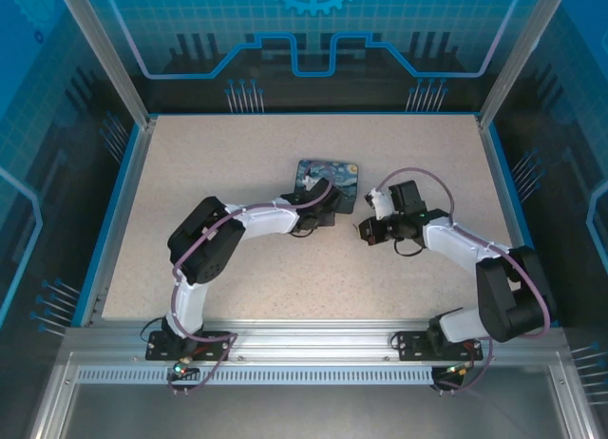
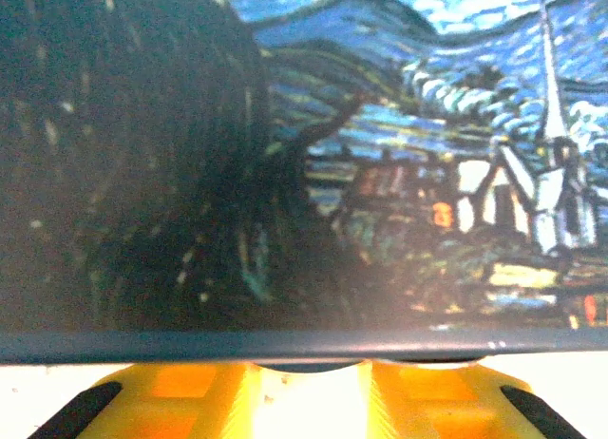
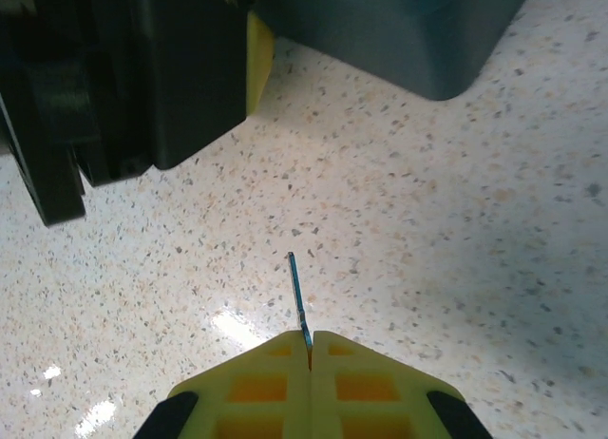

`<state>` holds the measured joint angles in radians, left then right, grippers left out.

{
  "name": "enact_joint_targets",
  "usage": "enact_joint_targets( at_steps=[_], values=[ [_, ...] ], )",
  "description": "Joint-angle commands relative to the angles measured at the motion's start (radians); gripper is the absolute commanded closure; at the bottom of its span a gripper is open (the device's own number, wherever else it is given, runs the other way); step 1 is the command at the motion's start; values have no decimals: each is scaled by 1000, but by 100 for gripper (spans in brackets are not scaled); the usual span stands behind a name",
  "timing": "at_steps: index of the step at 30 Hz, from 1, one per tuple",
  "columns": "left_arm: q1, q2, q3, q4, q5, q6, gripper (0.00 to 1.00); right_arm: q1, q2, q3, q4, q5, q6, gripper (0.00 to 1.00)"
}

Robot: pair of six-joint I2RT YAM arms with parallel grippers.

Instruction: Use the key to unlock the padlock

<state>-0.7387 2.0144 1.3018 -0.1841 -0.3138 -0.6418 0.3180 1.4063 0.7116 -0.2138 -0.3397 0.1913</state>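
Observation:
The painted box (image 1: 328, 178) lies mid-table, and its swirl lid (image 2: 380, 173) looms close in the left wrist view. My left gripper (image 1: 321, 217) is at the box's near edge. Its yellow fingers (image 2: 190, 396) stand a little apart, and between their tips (image 2: 309, 374) sits a small dark rounded piece, apparently the padlock (image 2: 309, 367), mostly hidden under the box's rim. My right gripper (image 1: 366, 232) hovers just right of the box, shut (image 3: 310, 336) on the key (image 3: 297, 292), a thin grey-blue sliver that sticks out ahead over the table.
The left gripper's black body (image 3: 142, 78) and the box's dark corner (image 3: 418, 30) lie just ahead of the key tip. Speckled tabletop (image 1: 209, 163) spreads around, bounded by a blue rim and see-through walls.

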Motion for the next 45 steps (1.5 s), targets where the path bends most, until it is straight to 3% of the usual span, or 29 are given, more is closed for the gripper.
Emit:
enact_joint_targets(
  at_steps=[1, 8, 19, 30, 45],
  values=[
    [16, -61, 37, -22, 69, -51, 69, 44, -10, -53, 104, 23, 14, 100],
    [34, -83, 36, -18, 152, -105, 71, 107, 13, -124, 269, 59, 22, 100],
    [57, -122, 5, 33, 279, -186, 73, 115, 98, -73, 327, 41, -44, 100],
    [71, -132, -10, 56, 329, -217, 75, 109, 188, -36, 438, 16, -56, 100],
    [74, -149, -22, 84, 366, -244, 77, 46, 196, -73, 588, -22, -43, 100]
  ],
)
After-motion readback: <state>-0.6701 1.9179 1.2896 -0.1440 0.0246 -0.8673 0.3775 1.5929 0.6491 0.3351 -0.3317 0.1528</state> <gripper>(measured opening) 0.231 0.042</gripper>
